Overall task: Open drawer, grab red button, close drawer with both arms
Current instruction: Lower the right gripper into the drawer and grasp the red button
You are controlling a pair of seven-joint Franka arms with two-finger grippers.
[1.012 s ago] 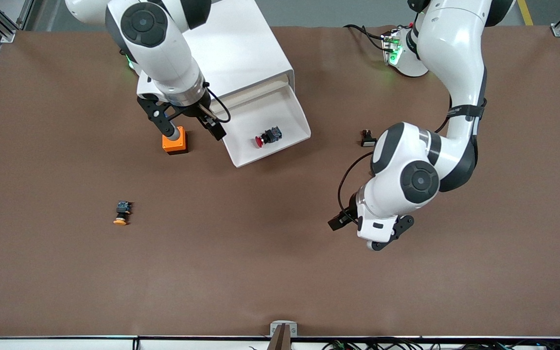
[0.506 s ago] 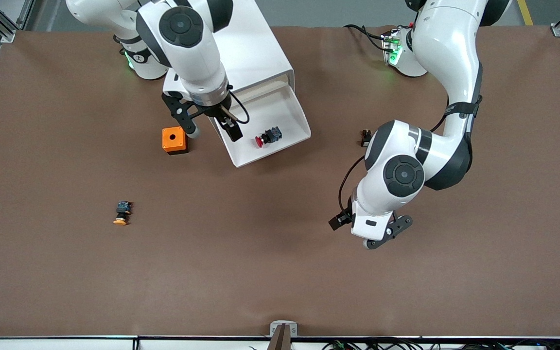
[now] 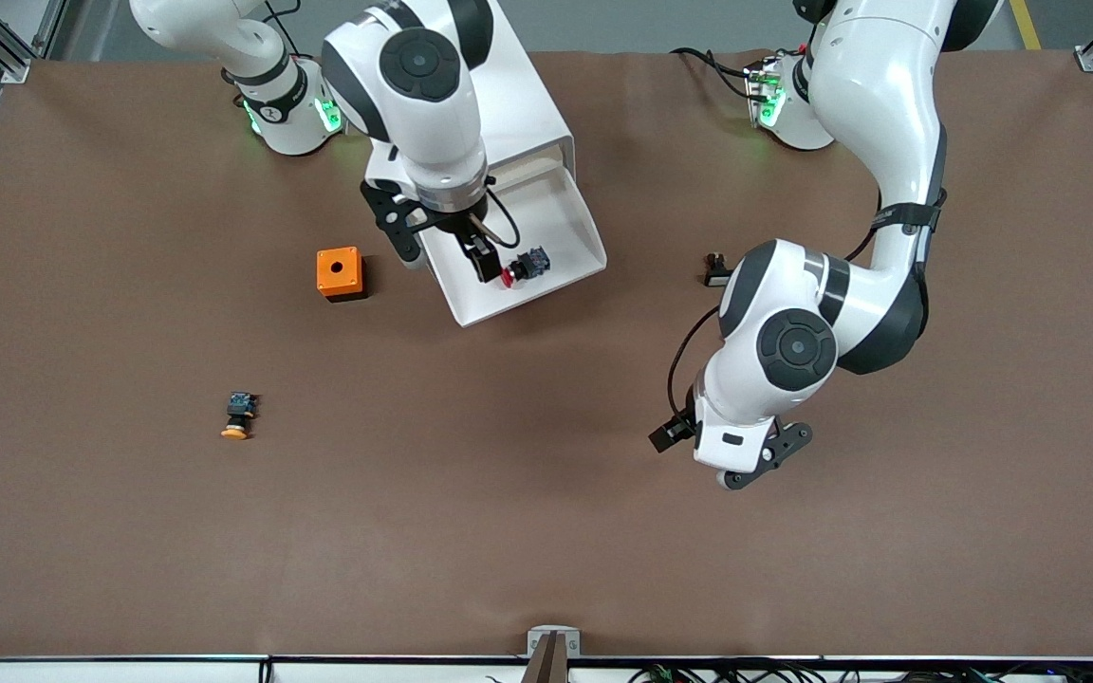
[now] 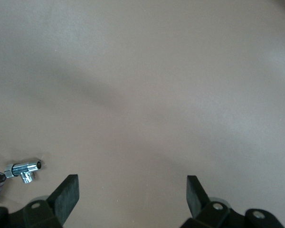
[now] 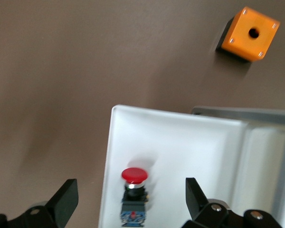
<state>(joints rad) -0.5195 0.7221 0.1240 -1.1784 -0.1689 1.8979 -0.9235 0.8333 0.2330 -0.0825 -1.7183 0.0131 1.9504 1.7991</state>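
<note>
The drawer stands pulled out of the white cabinet, its tray open to view. Inside lies the button on its side, red cap toward the orange cube. My right gripper hangs open over the drawer's edge beside the button. One of its fingers is over the tray and the other over the table. In the right wrist view the button lies between the open fingers of the right gripper on the tray floor. My left gripper is open over bare table, nothing between its fingers.
An orange cube with a round hole sits on the table beside the drawer, toward the right arm's end. A yellow-capped button lies nearer the front camera. A small dark part lies by the left arm's elbow. A chrome part shows near the left gripper.
My right gripper has swung from above the orange cube toward the left arm's end, to over the open drawer by the button. The left arm has barely shifted.
</note>
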